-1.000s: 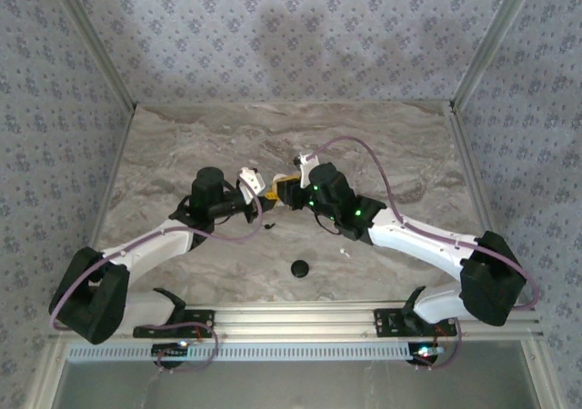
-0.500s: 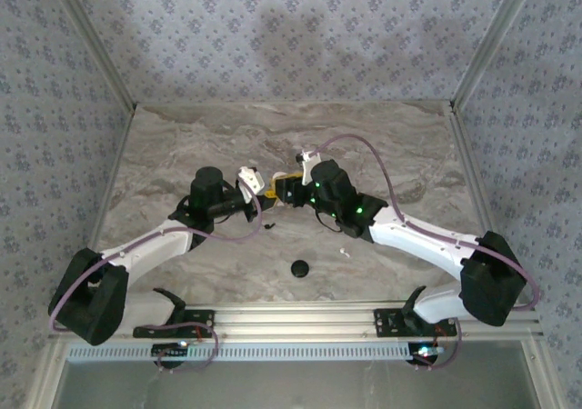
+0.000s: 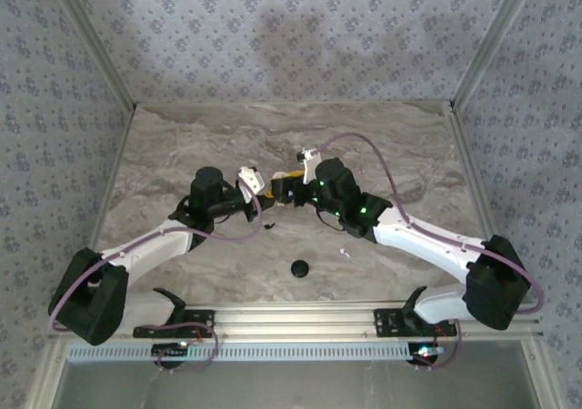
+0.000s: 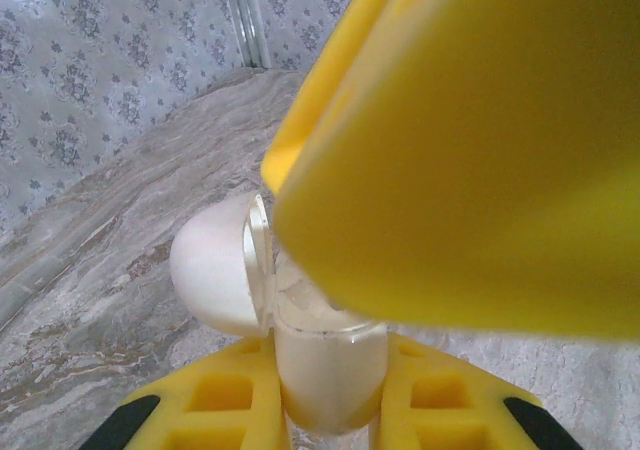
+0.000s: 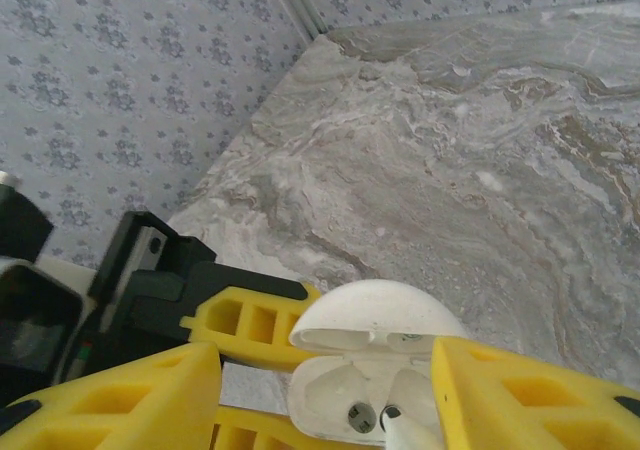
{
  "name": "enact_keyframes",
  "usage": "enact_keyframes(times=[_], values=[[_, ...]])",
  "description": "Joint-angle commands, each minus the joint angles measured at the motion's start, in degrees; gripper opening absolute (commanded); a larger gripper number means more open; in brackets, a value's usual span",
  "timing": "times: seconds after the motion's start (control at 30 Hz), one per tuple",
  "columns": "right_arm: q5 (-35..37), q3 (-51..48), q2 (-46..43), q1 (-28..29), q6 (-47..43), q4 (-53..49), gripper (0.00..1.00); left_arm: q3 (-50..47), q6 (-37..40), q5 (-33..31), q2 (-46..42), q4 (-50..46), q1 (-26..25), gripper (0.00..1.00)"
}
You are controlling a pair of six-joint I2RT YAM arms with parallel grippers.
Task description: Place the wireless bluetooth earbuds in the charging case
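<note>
In the right wrist view, the right gripper [image 5: 330, 410] stood with its yellow fingers wide apart at the lower corners of the frame, clamping nothing. Between them sat the small white plastic charging case [image 5: 340, 390], its rounded lid tipped back, with a white earbud [image 5: 403, 430] stem-up in one well at the bottom edge. Whether that bud was fully seated could not be told. The left gripper [image 4: 330, 405] was closed on the case's lower body at the bottom centre of its own view.

The likeliest trouble was a half-seated bud. A brush from a yellow finger as the right arm backed off, or a tilt of the case, could have flicked it out. That finger loomed close over the case in the left wrist view, so it might also have knocked the lid or twisted the smooth, rounded shell in its grip.

In the overhead view, a flat black round disc [image 3: 299, 267] lay at lower centre. A loose white earbud [image 3: 343, 250] lay to its upper right and a tiny black earbud [image 3: 269, 224] to its upper left. Nothing blocked them, though both arms crowded the middle of the grey-veined marble table [image 3: 182, 145]. Patterned wallpaper [image 3: 291, 36] closed the far side.
</note>
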Motion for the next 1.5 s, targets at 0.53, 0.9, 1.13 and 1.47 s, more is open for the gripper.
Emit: enact_keyframes(times=[0.53, 0.9, 1.13, 1.47], values=[[-12.41, 0.47, -6.4, -7.74, 3.15, -7.54, 0.5, 0.24, 0.16, 0.61, -1.03, 3.12, -0.33, 0.15], [-16.43, 3.73, 0.04, -8.04, 4.25, -9.14, 0.46, 0.25, 0.2, 0.61, -1.32, 2.9, -0.4, 0.14], [-17.27, 4.7, 2.29, -8.11, 4.44, -8.34, 0.41, 0.15, 0.24, 0.39, -1.4, 2.84, -0.4, 0.15], [-18.02, 3.84, 1.83, -7.84, 5.29, -8.9, 0.39, 0.06, 0.29, -0.22, -1.39, 2.88, -0.39, 0.15]])
